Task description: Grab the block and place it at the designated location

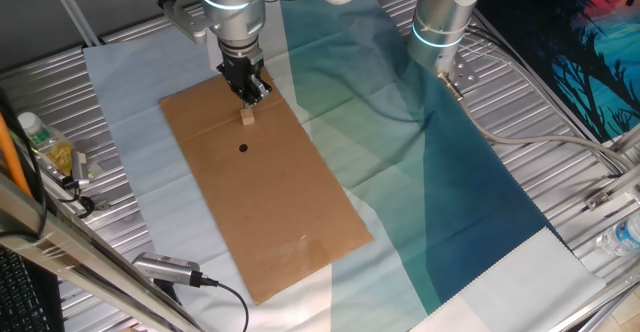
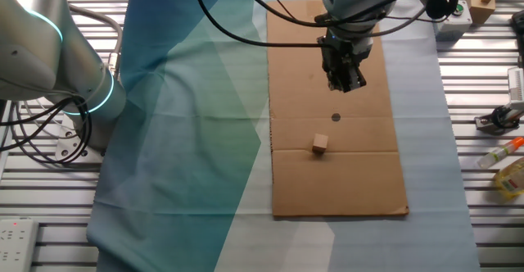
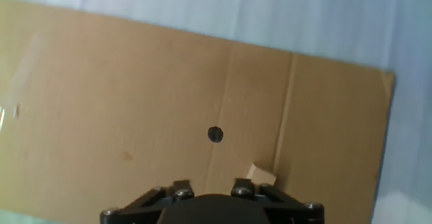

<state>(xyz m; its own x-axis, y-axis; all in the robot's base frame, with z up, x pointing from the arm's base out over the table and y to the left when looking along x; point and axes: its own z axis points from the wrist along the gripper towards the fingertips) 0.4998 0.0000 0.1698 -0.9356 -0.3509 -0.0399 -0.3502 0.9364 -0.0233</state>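
The block [image 1: 247, 117] is a tiny tan wooden cube lying free on the brown cardboard [image 1: 290, 202]. The designated location is a small black dot [image 1: 243, 149], a short way from the block. My gripper [image 1: 248, 87] hangs above the cardboard just beyond the block, empty, with its fingers apart. In the other fixed view the gripper [image 2: 345, 79] is above the dot [image 2: 335, 118] and the block [image 2: 319, 145]. The hand view shows the dot [image 3: 214, 135] and the block [image 3: 260, 175] by the hand's black base; the fingertips are out of view.
A blue-green cloth [image 1: 430, 172] covers the table beside the cardboard. A second robot arm [image 1: 440, 22] stands at the back. Bottles and small tools [image 2: 508, 170] lie at the table's edge. A cable and handle [image 1: 170, 270] lie near the front.
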